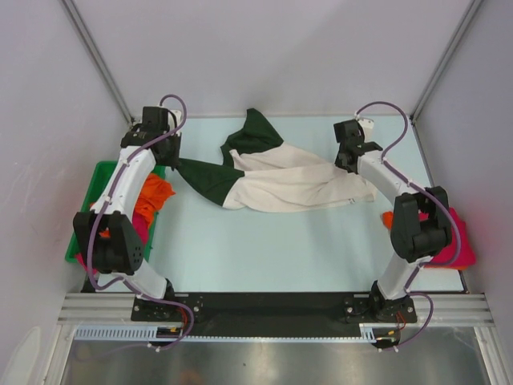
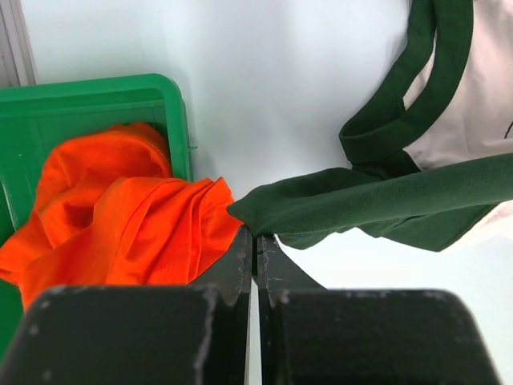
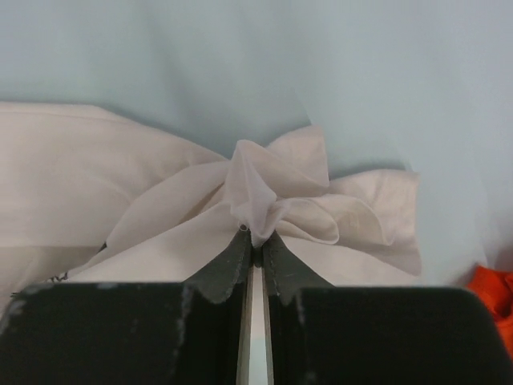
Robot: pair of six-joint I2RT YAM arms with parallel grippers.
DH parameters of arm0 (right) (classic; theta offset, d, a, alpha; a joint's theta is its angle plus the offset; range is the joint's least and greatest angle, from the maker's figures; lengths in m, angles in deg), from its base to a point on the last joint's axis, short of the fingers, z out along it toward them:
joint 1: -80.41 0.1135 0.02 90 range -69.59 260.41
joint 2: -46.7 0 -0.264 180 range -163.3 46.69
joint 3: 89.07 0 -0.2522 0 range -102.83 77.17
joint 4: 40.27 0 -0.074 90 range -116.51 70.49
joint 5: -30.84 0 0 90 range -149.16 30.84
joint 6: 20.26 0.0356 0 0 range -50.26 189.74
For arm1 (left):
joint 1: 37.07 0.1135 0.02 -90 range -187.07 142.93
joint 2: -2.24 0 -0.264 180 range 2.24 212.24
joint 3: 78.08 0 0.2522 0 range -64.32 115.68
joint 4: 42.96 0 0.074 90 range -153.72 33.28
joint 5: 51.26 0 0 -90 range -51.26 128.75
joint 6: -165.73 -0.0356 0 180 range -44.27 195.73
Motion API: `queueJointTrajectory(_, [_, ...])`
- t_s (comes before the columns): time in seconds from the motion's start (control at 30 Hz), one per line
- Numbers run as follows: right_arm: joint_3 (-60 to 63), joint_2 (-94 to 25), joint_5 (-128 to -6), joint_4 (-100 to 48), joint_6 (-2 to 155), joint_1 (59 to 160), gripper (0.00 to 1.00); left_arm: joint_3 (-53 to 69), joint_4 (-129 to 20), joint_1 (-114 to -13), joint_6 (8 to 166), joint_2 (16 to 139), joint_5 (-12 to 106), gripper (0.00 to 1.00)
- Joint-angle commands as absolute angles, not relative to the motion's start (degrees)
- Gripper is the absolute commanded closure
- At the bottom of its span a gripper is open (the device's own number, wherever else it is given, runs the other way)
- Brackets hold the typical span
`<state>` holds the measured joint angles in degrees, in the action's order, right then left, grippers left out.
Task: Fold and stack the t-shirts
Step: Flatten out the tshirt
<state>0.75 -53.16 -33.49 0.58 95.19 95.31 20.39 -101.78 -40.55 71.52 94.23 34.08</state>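
Top external view, from the near edge outward: the two arms are bolted at 6 o'clock of the pale table [image 1: 264, 257]. At 9 o'clock, beside the left arm, stands the green bin [image 1: 98, 172]. Inside it lies a crumpled orange t-shirt [image 1: 154, 196], which hangs a little over the bin's right rim. Under it, toward the near end of the bin, a pink cloth [image 1: 144, 228] shows, partly hidden by the arm. At 4 o'clock of the table, behind the right arm's elbow, a magenta-pink t-shirt [image 1: 458, 241] lies on the table surface, in no container. An orange cloth [image 1: 387, 218] shows at its left edge; which of the two is on top cannot be told.

Farther out, from the centre toward 12 o'clock, the cream t-shirt [image 1: 296, 186] lies wrinkled and unfolded between the arms. One dark green sleeve [image 1: 200, 178] reaches toward 10 o'clock, and the other points to 12 o'clock.

In the left wrist view the left gripper [image 2: 255, 241] has its jaws pressed together on the tip of that green sleeve, just beside the bin corner. In the right wrist view the right gripper [image 3: 255, 241], at 2 o'clock of the table, shows only a thin slit between its jaws. A bunch of the cream hem is caught at their tips.
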Motion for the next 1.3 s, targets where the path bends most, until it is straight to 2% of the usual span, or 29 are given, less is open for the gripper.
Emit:
queueJointTrajectory(0.0, [-4.56,-54.20,-33.23,-1.47,95.67,95.44,0.88,21.37,-99.61,-40.06,69.84,93.74,33.91,1.00])
queueJointTrajectory(0.4, [-4.21,-57.27,-33.14,-2.17,95.85,95.70,0.75,20.41,-99.53,-40.14,69.84,93.91,34.53,1.00])
queueJointTrajectory(0.63, [-4.39,-59.12,-33.58,-2.87,96.02,95.62,0.76,20.14,-99.61,-40.32,69.66,93.82,34.00,1.00])
queueJointTrajectory(0.77, [-4.83,-59.39,-34.28,-6.19,95.06,95.88,0.72,19.79,-99.61,-40.32,69.58,93.65,34.09,1.00])
queueJointTrajectory(0.97, [-12.65,-67.29,-33.41,-0.60,95.84,95.53,0.73,19.35,-99.61,-40.32,70.10,93.91,34.61,1.00])
queueJointTrajectory(1.27, [1.22,-58.96,-31.48,-1.64,106.21,96.93,0.76,19.35,-99.35,-40.41,69.93,93.47,35.23,1.00])
